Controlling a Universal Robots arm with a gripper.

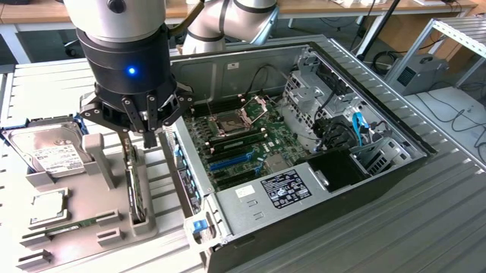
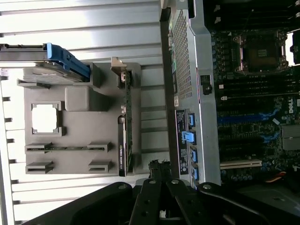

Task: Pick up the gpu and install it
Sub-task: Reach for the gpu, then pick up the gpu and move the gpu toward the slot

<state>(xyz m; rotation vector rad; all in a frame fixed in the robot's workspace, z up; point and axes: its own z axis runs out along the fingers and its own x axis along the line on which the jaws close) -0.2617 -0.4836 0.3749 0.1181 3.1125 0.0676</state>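
The gripper (image 1: 149,139) hovers closed and empty above the gpu (image 1: 135,190), which stands edgewise in the gray fixture (image 1: 83,199). Descending shut risks striking the card.

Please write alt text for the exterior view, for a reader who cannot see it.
A robot arm's shut gripper hangs just above the gpu, which stands on edge in a grey holder beside an open computer case. A hard drive rests on the same holder.

"DELL" on the motherboard (image 2: 255,93)
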